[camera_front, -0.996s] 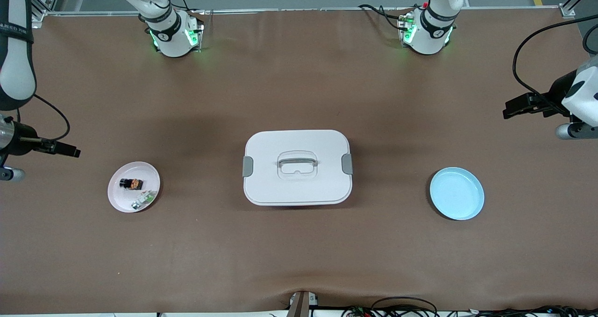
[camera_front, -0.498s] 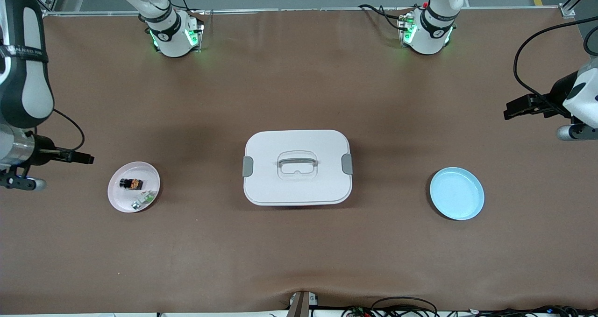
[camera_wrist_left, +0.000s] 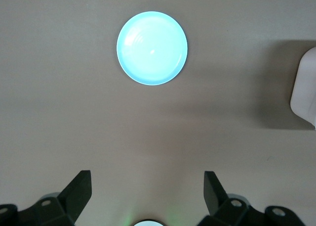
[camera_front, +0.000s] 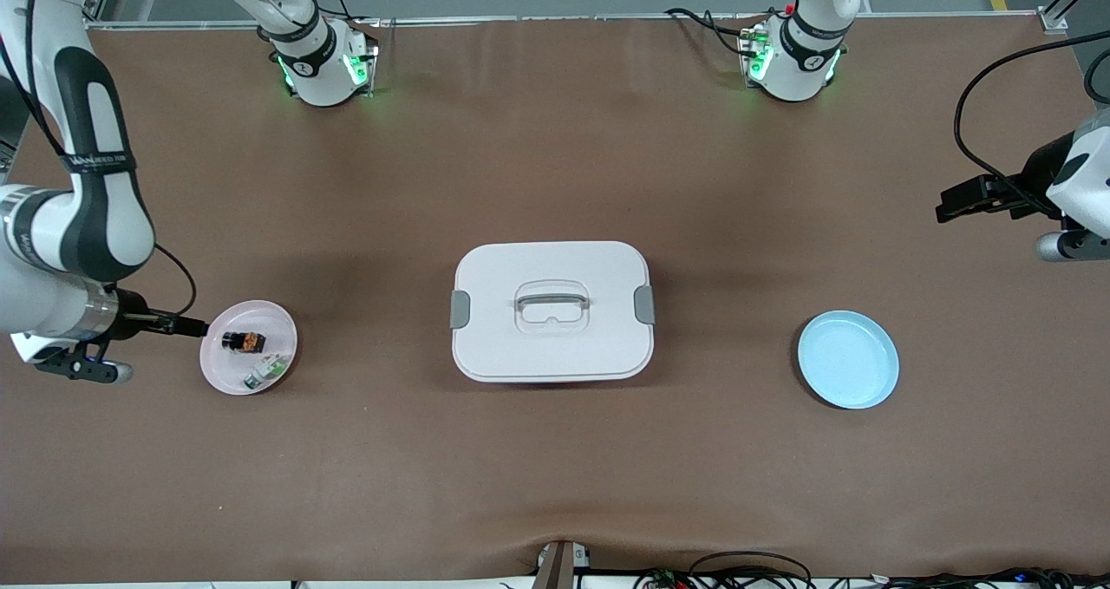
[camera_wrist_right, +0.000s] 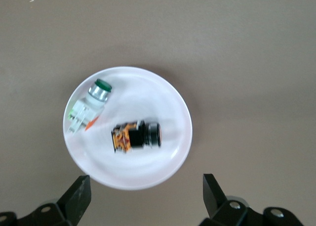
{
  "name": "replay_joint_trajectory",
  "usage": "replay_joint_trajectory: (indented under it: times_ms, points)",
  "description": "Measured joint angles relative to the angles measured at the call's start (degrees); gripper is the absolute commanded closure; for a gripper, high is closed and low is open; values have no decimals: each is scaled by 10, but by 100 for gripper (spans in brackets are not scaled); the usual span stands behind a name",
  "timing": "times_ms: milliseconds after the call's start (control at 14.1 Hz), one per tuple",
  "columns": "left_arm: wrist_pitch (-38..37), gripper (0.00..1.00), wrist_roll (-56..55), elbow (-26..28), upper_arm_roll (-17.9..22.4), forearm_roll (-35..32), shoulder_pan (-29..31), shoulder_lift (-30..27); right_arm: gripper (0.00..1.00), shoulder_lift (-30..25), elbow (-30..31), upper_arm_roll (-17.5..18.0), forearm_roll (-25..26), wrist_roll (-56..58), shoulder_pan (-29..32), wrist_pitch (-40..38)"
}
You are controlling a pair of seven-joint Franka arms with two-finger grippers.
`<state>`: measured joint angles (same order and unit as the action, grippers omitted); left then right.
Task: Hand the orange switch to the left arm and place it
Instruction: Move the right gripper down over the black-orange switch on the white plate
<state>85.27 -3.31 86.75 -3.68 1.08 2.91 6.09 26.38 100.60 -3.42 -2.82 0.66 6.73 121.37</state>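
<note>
The orange switch (camera_front: 244,341) (camera_wrist_right: 136,136) is a small black cylinder with an orange end, lying on its side in a pink plate (camera_front: 224,374) (camera_wrist_right: 148,95) at the right arm's end of the table. My right gripper (camera_wrist_right: 145,186) hangs open and empty above the table just outside that plate's rim, with my right arm (camera_front: 87,225) reaching down beside the plate. The white box (camera_front: 551,311) (camera_wrist_left: 305,87) stands in the middle of the table. My left gripper (camera_wrist_left: 147,184) is open and empty over bare table, and the left arm (camera_front: 1071,177) waits at its own end.
A green-and-silver component (camera_front: 267,369) (camera_wrist_right: 89,106) shares the pink plate with the switch. An empty light blue plate (camera_front: 848,359) (camera_wrist_left: 152,48) sits toward the left arm's end. Cables lie along the table's front edge (camera_front: 746,572).
My right arm has swung its hand in from the table's end to the pink plate's rim. The left arm has not moved. Both grippers stay open.
</note>
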Motion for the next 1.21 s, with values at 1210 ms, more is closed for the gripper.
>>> replay_joint_trajectory:
  times_ms: [1210]
  points:
    - [0,0,0,0,0,0,1,1,0,83,13,1,-1,0,-19,78]
